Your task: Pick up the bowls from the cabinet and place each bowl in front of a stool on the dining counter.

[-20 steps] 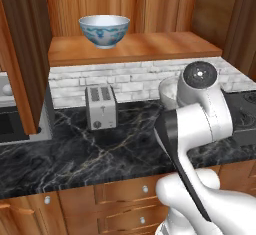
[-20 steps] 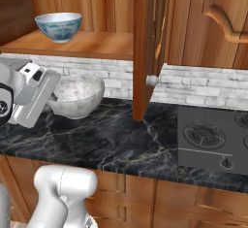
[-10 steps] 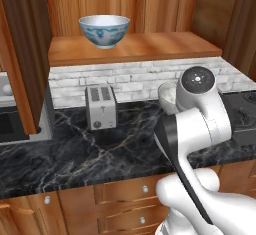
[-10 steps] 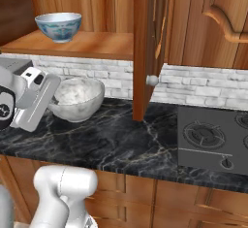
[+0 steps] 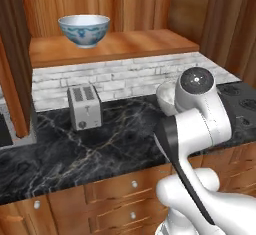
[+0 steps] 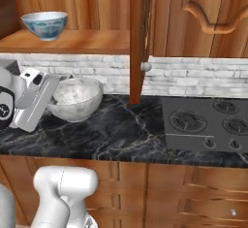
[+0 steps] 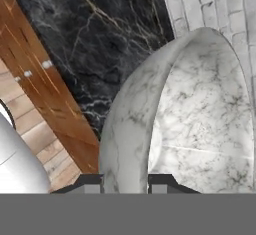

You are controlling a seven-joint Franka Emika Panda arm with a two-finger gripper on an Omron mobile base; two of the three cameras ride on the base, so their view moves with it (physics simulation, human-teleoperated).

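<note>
My gripper [image 7: 126, 184] is shut on the rim of the mottled grey-white bowl [image 7: 200, 129], with one fingertip inside the rim and one outside. From the right base view, that bowl [image 6: 75, 97] hangs low over the black counter beside the gripper [image 6: 50, 96]. My arm hides most of it [image 5: 166, 98] in the left base view. The white bowl with blue flowers [image 5: 84, 29] [image 6: 44, 24] stands on the plank shelf of the open cabinet [image 5: 130, 46]. The stool and the dining counter are out of view.
A silver toaster [image 5: 84, 107] stands on the black marble counter [image 5: 115, 144] against the white brick. The open cabinet door [image 6: 138, 38], with its round knob [image 6: 145, 67], hangs just right of the held bowl. A black stove top [image 6: 208, 122] lies further right. Wooden drawers run below.
The whole scene has slid left in both base views, so the base has moved. The arm has sunk slightly, and the marble bowl stays in the grip.
</note>
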